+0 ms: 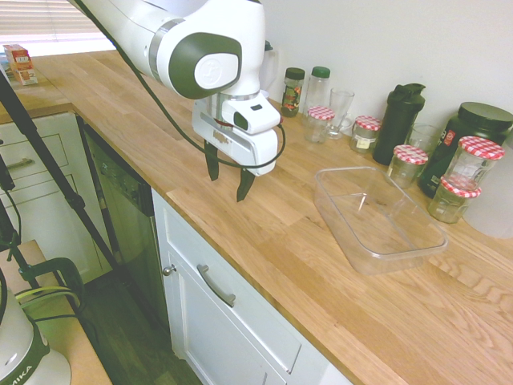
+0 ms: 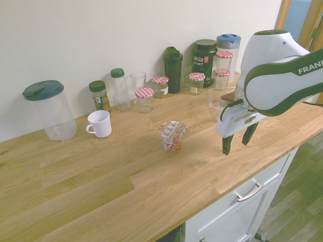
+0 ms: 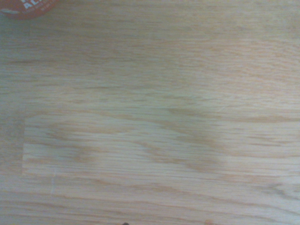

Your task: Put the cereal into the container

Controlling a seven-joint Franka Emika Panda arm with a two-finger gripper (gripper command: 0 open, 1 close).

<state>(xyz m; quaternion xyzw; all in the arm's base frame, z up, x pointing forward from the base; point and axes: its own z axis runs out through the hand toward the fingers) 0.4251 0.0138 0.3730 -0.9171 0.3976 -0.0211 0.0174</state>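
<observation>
Wood grain of the worktop (image 3: 150,122) is filling nearly the whole wrist view, with only a red printed sliver of the cereal (image 3: 26,7) showing at one corner. Seen from the second exterior view, the cereal (image 2: 172,135) is standing upright on the bare worktop (image 2: 101,176), alone near the middle, with the white mug (image 2: 99,123) sitting to its left and slightly farther back. Off to the cup's right, the hand (image 2: 236,140) is hanging above the wood near the front edge, its two dark fingers spread apart and pinching nothing, clear of the cereal. In the first exterior view the hand (image 1: 228,178) is hovering over the worktop (image 1: 264,233) with its fingertips pointing down, and the container (image 1: 377,216) is lying well apart from it to the right, open side up and holding nothing visible. Behind the container, along the wall, glass jars with red-checked lids (image 1: 469,164) are standing together with a dark shaker bottle (image 1: 401,120) and a dark tub (image 1: 469,132). At the far left in the second exterior view, a clear pitcher with a green lid (image 2: 49,108) is standing against the wall.
</observation>
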